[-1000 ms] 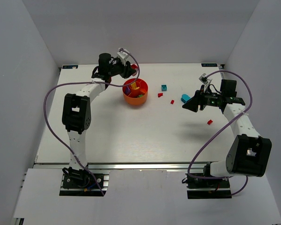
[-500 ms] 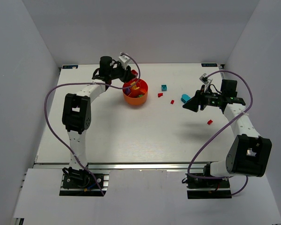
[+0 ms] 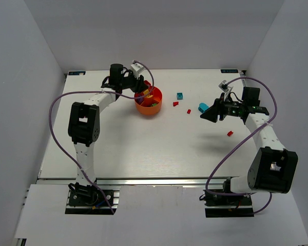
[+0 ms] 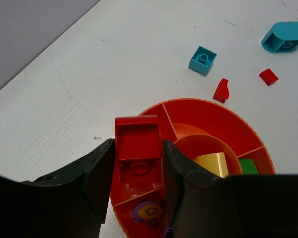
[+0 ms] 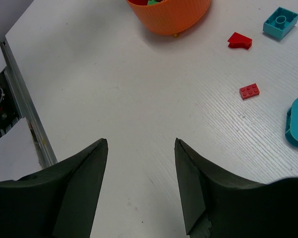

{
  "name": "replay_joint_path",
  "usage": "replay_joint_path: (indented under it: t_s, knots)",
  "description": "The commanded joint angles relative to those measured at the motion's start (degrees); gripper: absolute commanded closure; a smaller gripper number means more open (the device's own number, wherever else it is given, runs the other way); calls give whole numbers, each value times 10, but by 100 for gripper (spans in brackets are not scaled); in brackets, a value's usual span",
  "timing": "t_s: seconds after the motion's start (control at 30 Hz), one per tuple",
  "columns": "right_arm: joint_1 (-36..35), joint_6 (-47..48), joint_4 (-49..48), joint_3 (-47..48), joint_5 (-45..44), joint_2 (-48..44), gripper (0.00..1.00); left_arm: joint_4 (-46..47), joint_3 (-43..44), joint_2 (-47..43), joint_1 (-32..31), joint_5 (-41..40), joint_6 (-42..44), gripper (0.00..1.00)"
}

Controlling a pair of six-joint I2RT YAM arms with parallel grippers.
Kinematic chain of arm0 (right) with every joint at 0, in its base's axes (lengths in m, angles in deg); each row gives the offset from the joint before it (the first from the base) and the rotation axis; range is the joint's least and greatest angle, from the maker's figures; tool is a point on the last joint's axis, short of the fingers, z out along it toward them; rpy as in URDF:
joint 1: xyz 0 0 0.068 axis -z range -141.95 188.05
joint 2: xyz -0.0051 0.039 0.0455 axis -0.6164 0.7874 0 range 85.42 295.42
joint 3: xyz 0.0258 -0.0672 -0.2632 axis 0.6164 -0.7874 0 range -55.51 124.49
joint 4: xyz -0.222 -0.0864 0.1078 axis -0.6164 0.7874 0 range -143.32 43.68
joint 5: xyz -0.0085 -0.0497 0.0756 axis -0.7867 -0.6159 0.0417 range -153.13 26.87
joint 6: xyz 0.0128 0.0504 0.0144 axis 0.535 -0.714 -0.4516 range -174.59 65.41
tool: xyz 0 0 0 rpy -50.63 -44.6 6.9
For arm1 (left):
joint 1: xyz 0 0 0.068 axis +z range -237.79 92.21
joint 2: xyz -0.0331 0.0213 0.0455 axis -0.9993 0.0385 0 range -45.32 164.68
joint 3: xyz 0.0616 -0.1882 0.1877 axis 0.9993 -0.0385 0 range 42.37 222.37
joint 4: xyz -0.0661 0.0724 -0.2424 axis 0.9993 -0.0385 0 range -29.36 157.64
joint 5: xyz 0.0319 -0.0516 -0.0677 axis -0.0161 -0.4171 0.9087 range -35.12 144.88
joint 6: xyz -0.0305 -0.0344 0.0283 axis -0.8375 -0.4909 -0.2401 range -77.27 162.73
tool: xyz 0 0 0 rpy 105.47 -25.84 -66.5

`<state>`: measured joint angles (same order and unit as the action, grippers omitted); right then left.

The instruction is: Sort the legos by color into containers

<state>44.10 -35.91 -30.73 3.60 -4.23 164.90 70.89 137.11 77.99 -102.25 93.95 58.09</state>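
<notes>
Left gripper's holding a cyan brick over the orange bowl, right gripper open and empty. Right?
Not quite: the brick is red, not cyan; the left wrist view shows it. The left gripper holds it over the orange bowl, and the right gripper is open and empty.

**White table (image 3: pixel 159 148) boxed in by plain pale walls**

The table has a white, faintly ribbed top under soft, even light. A back wall (image 3: pixel 154 31), a left wall (image 3: pixel 20 102) and a right wall (image 3: pixel 292 77), all bare pale grey, rise from its edges. A metal rail (image 3: pixel 159 180) runs along its near edge.
</notes>
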Motion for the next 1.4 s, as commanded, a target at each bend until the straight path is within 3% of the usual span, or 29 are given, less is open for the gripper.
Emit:
replay_joint_path:
  t_s: [0.0,0.23,0.43,0.53,0.57,0.7,0.8,0.87,0.9,1.0,1.07,1.17,1.27,1.37]
  knots:
    - [5,7,-4,0,15,-13,38,-10,-8,-39,-1,6,8,47]
    - [5,13,-4,-2,20,-13,38,-18,7,-45,-1,-22,-1,37]
    - [3,63,11,-12,39,-15,36,39,19,-79,9,-56,-80,40]
    - [0,124,20,-26,40,-16,39,67,7,-122,15,-100,-118,55]
    - [-2,165,26,-29,39,-14,42,68,4,-133,15,-124,-126,66]
    - [-13,257,51,-38,4,-8,47,68,-66,-207,15,-167,-213,89]
    - [-21,230,20,-38,-67,-12,44,25,-137,-281,15,-159,-260,91]
    - [-25,198,-10,-29,-127,-13,37,9,-180,-343,15,-143,-275,82]
    - [-31,165,-19,-23,-148,-14,35,-4,-203,-368,15,-131,-284,57]
    - [-37,118,-29,6,-225,-2,27,-27,-305,-464,15,-115,-292,25]
    - [-39,106,-23,32,-272,16,18,-46,-373,-537,15,-121,-286,19]
    - [-44,97,-9,57,-314,46,12,-46,-469,-618,15,-145,-286,9]
    - [-51,96,-1,93,-340,72,11,-39,-538,-722,9,-163,-276,5]
    - [-60,116,19,119,-344,103,15,-52,-553,-748,4,-177,-260,4]
